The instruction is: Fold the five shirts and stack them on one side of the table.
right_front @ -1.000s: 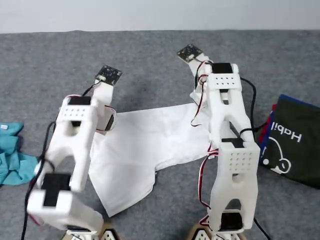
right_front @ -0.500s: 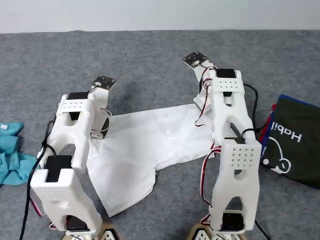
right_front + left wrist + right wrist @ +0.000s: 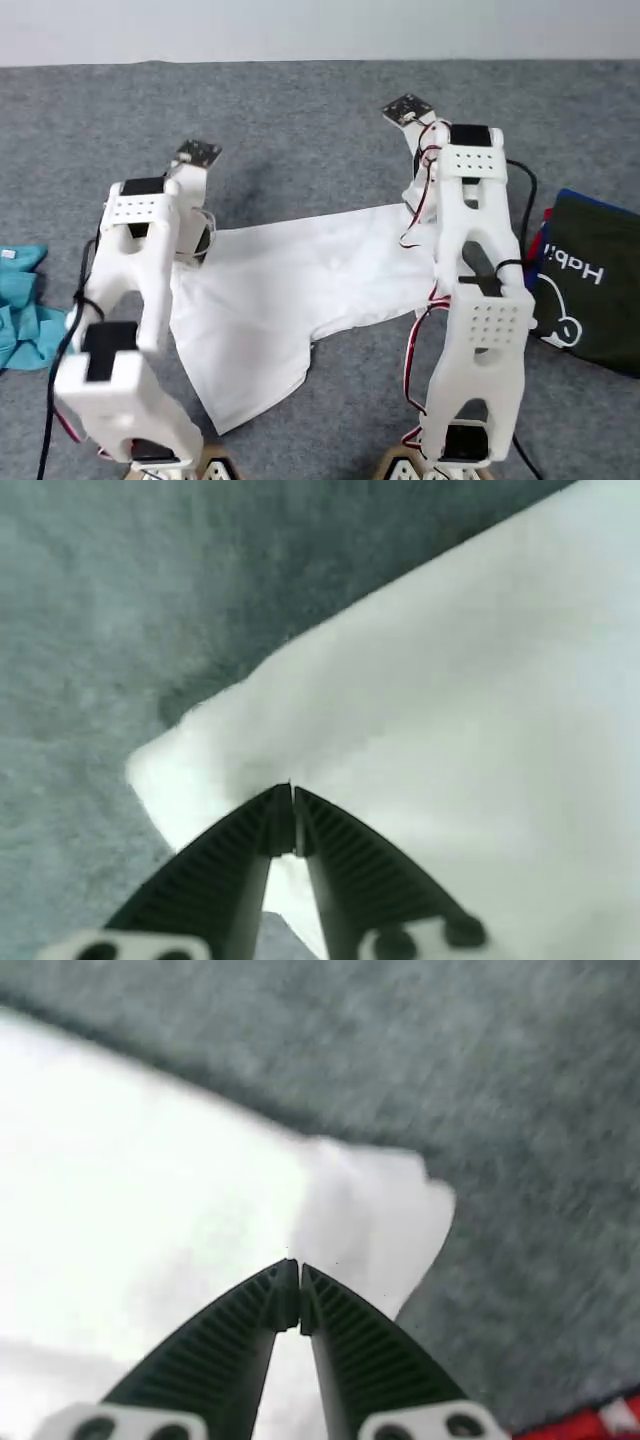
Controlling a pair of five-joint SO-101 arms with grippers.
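Observation:
A white shirt (image 3: 290, 290) lies spread out in the middle of the grey table. My left gripper (image 3: 292, 792) is shut on the white shirt (image 3: 450, 700) at its far left corner, the fingertips pressed together on the cloth. At the far right corner my right gripper (image 3: 298, 1265) is shut on the same shirt (image 3: 130, 1160), beside a small flap of fabric. In the high view both arms reach over the shirt's far edge and hide their own fingers.
A crumpled teal shirt (image 3: 22, 305) lies at the table's left edge. At the right edge a dark shirt (image 3: 590, 290) with white print rests on red and blue fabric (image 3: 540, 245). Bare grey table (image 3: 300, 130) stretches beyond the white shirt.
The left arm has shifted left and the right arm right, both holding on. The white shirt's far edge is drawn out wider and flatter between them.

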